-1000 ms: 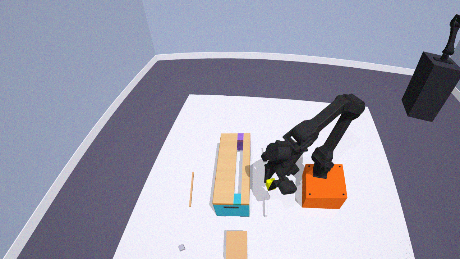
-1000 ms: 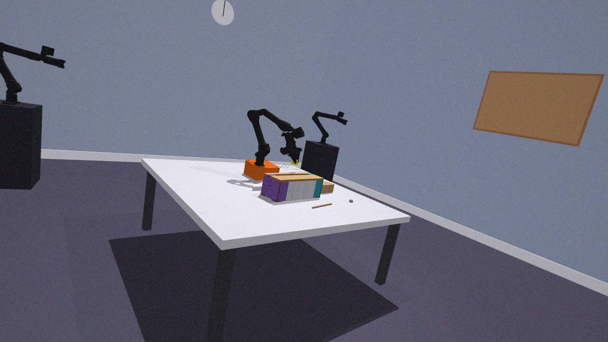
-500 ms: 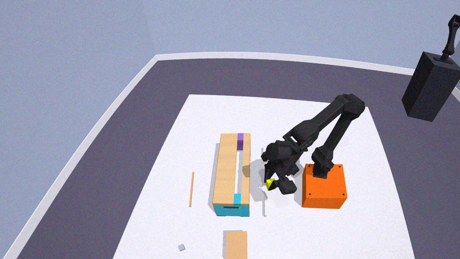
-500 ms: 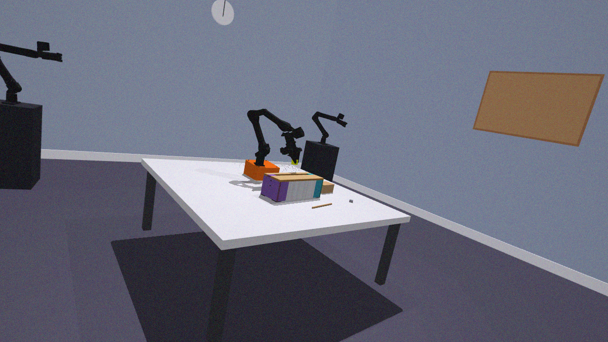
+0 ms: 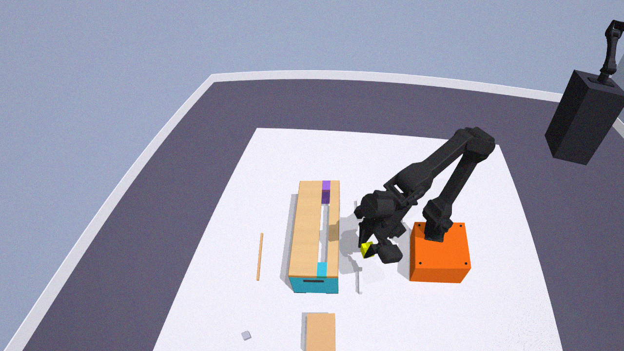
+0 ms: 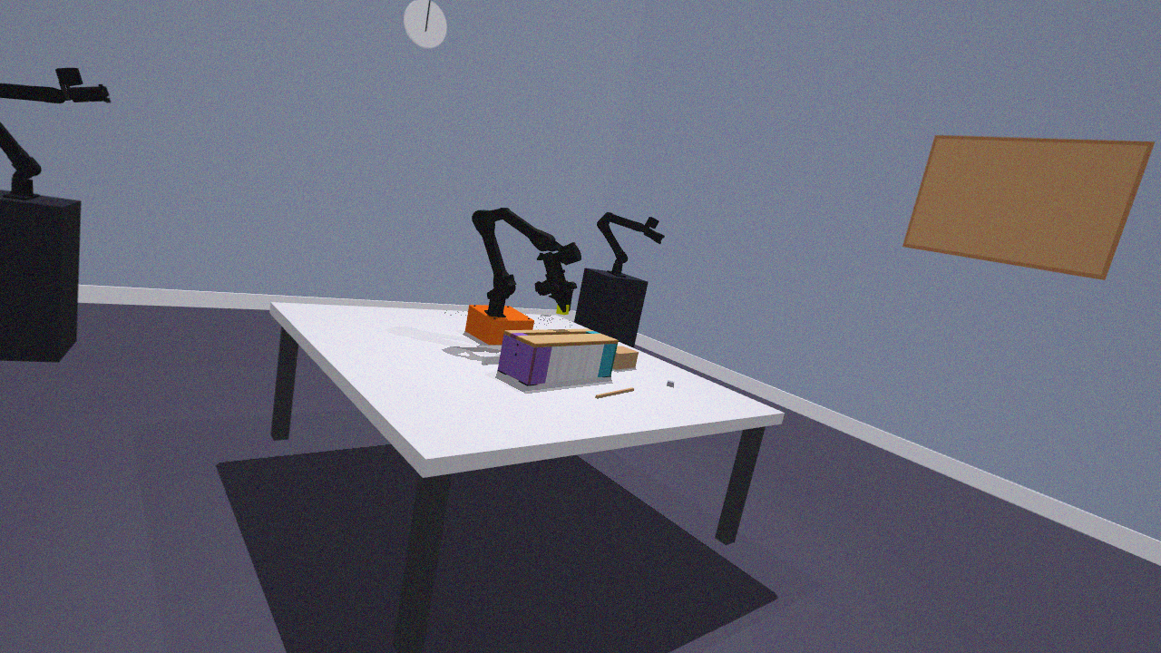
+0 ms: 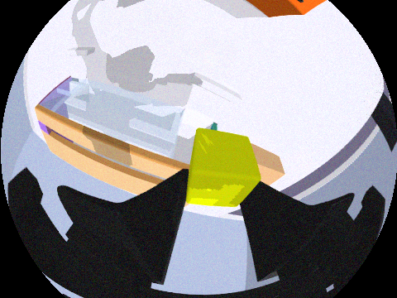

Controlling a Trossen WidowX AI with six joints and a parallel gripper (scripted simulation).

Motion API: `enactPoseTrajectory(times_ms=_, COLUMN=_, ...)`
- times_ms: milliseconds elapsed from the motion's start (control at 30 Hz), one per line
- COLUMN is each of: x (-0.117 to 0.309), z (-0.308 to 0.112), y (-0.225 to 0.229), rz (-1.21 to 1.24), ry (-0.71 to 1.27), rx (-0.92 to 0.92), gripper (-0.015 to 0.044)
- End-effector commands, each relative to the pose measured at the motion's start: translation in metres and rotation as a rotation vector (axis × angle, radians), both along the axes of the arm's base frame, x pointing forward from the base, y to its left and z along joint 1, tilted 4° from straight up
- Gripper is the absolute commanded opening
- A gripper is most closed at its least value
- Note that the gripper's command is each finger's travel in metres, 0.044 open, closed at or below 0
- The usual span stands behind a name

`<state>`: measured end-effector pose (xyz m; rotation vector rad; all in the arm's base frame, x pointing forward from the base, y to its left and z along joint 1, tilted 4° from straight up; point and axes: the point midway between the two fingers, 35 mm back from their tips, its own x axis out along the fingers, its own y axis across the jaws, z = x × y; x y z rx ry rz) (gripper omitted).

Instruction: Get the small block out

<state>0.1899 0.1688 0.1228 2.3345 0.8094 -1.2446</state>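
Note:
The yellow block [image 5: 365,249] [image 6: 562,309] [image 7: 221,165] is held up in the air between the fingertips of my gripper [image 7: 213,176], which is shut on it. In the top view it shows between the box and the orange base; the fingers partly cover it. The box [image 5: 307,226] [image 6: 519,363] [image 7: 99,145] stands upright on the table, with wooden top strips, a purple end and a teal end. Its clear front faces the arm. In the exterior view the block shows above and behind the box, with a visible gap between them.
The orange base [image 5: 440,246] [image 6: 496,326] carries the arm. A wooden block [image 5: 320,334] [image 6: 625,357] stands beyond the teal end. A thin wooden stick [image 5: 259,256] [image 6: 614,393] and a small grey cube [image 5: 245,335] [image 6: 670,384] lie on the box's far side from the arm.

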Motion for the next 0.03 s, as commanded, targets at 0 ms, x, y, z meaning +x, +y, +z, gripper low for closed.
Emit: enactPoseTrajectory(times_ms=0, x=-0.0009, z=-0.0003, y=0.0003, rz=0.006, ry=0.003, rx=0.001, gripper=0.0)
